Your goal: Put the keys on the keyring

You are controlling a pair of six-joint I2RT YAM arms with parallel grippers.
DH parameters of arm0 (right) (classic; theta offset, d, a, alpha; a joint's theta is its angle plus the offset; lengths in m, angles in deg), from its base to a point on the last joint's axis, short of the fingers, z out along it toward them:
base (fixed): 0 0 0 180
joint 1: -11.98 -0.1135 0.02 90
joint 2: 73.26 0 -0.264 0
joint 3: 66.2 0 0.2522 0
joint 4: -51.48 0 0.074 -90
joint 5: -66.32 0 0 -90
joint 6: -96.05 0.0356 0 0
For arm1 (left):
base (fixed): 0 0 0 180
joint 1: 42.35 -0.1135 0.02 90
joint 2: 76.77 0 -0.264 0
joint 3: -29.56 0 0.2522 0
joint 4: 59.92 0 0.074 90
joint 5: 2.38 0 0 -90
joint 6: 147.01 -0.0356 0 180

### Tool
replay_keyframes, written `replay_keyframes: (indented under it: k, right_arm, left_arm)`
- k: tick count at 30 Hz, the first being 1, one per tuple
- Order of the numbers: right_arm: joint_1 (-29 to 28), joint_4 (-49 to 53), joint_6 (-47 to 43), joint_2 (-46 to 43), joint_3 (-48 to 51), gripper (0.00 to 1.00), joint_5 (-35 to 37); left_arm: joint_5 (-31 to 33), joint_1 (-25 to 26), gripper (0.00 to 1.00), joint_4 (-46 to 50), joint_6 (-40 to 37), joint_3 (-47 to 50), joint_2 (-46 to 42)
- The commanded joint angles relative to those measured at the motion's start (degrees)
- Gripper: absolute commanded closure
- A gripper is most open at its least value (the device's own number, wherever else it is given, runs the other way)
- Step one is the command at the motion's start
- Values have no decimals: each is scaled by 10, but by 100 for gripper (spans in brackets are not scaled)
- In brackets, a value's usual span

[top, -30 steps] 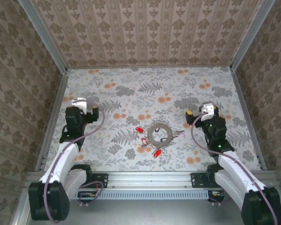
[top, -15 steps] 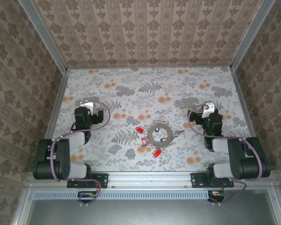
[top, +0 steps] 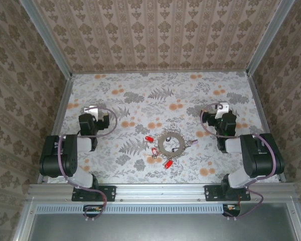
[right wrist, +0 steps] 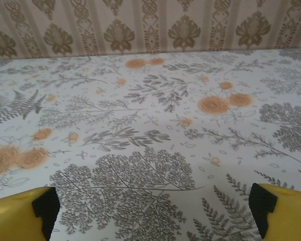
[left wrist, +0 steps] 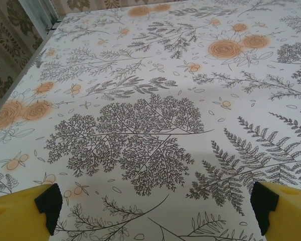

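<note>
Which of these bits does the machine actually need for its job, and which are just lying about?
For the job: keyring; keys beside it; left gripper and right gripper, both open.
Just there: flowered table cover; patterned walls.

Damask-patterned walls (top: 155, 35) enclose a floral-print tabletop (top: 155, 95) — aluminium rails (top: 55, 125) along its edges.

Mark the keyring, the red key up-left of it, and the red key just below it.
keyring (top: 162, 145): top external view, left side of the metal band.
upper red-headed key (top: 149, 138): top external view, its red head.
lower red-headed key (top: 167, 163): top external view, its red head.
</note>
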Motion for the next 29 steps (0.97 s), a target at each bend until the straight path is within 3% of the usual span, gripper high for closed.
replay_keyframes:
  k: [1,29]
  right_arm:
    - [-4,26,16,-1,-8,0,38]
    - [-21,58,1,-2,-24,0,71]
  left_arm:
    - [-12,-3,0,-17,2,-10,-1]
    - [-13,-2,0,-22,0,-6,-4]
